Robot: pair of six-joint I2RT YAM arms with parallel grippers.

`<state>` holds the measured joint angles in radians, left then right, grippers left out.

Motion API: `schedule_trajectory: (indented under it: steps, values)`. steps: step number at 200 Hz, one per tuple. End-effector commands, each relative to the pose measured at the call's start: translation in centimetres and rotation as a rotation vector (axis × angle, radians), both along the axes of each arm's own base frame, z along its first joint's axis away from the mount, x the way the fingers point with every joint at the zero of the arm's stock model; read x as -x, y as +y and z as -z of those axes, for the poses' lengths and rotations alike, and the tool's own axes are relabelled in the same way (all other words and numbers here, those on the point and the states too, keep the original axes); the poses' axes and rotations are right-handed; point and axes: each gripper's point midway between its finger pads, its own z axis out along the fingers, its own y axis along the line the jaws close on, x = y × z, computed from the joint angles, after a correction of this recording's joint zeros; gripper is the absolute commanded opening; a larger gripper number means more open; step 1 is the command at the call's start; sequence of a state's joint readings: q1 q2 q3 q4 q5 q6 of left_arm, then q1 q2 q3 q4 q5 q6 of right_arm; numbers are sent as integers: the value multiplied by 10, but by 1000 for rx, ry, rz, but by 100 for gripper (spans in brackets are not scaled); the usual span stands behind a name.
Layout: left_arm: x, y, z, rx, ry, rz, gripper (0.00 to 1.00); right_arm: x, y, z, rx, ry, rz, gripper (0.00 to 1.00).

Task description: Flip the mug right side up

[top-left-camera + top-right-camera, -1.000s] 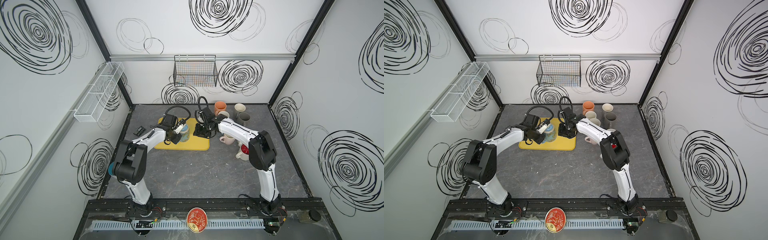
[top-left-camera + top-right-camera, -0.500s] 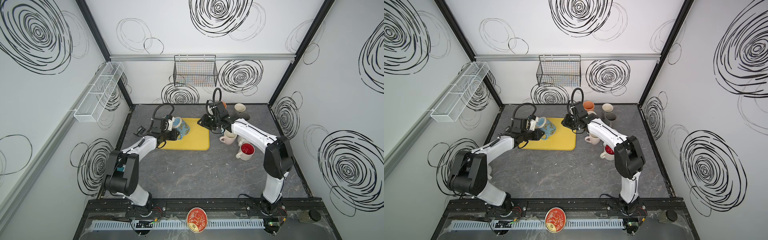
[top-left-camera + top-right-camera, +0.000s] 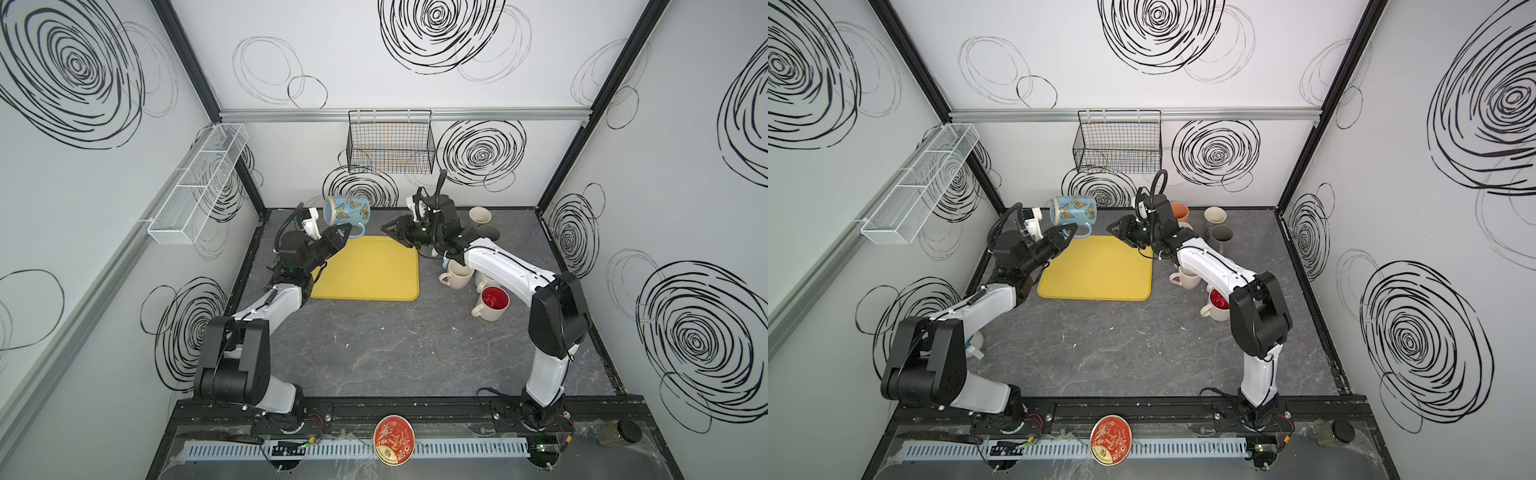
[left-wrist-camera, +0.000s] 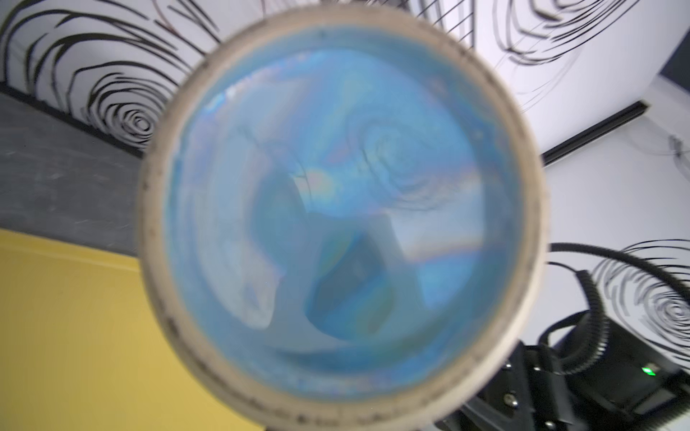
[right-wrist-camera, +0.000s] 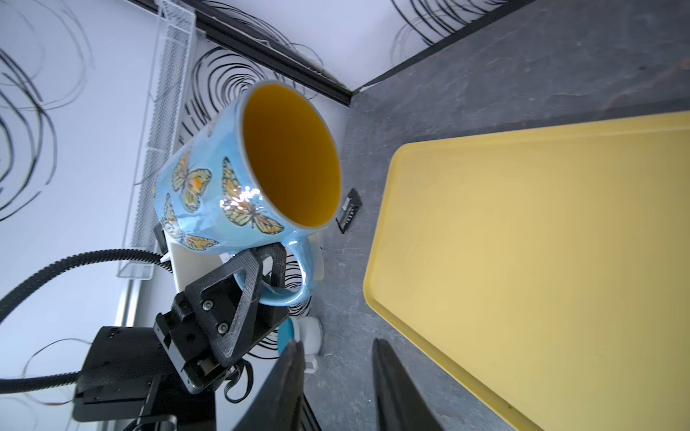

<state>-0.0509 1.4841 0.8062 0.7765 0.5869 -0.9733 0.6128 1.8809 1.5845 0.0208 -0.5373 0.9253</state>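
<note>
Above the grey table (image 3: 374, 353), the mug (image 3: 347, 210) has left the tray (image 3: 365, 270) and hangs sideways, handle pinched by the left fingers (image 3: 337, 237); right fingers (image 3: 397, 227), slightly spread and empty, have withdrawn: turn judged half done.

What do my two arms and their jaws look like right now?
The left arm and right arm have white shells on black joint housings. The left gripper and right gripper are black, with textured, triangular open-frame jaws. A black ribbed cable loops at each wrist beside a white block.
</note>
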Motion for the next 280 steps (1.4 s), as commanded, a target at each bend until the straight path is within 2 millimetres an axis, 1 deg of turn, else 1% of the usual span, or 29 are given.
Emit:
schedule_trajectory:
  steps: [1,15,48,83,130,160,190,231,242,271,280]
  values:
    - [33,-11,-119,117,-367,83,0,10,23,-52,-141,-91,-130,36]
    - [36,-17,-127,125,-379,93,0,14,30,-64,-165,-109,-175,37]
    - [45,-27,-141,158,-399,118,0,18,39,-78,-217,-125,-245,37]
    - [58,-31,-154,214,-429,136,0,17,38,-78,-233,-109,-252,37]
    - [69,-32,-164,259,-446,154,0,20,39,-85,-249,-114,-280,38]
    - [73,-37,-166,271,-446,171,0,21,40,-83,-253,-101,-289,38]
    - [78,-45,-166,293,-439,196,0,23,40,-88,-266,-106,-299,39]
    - [82,-45,-166,307,-433,195,0,23,36,-87,-260,-102,-284,40]
    - [82,-45,-163,303,-424,191,0,24,35,-88,-261,-105,-282,37]
    - [80,-44,-151,277,-381,162,0,25,30,-90,-264,-117,-258,20]
    - [80,-42,-146,271,-370,151,0,25,27,-93,-267,-128,-248,18]
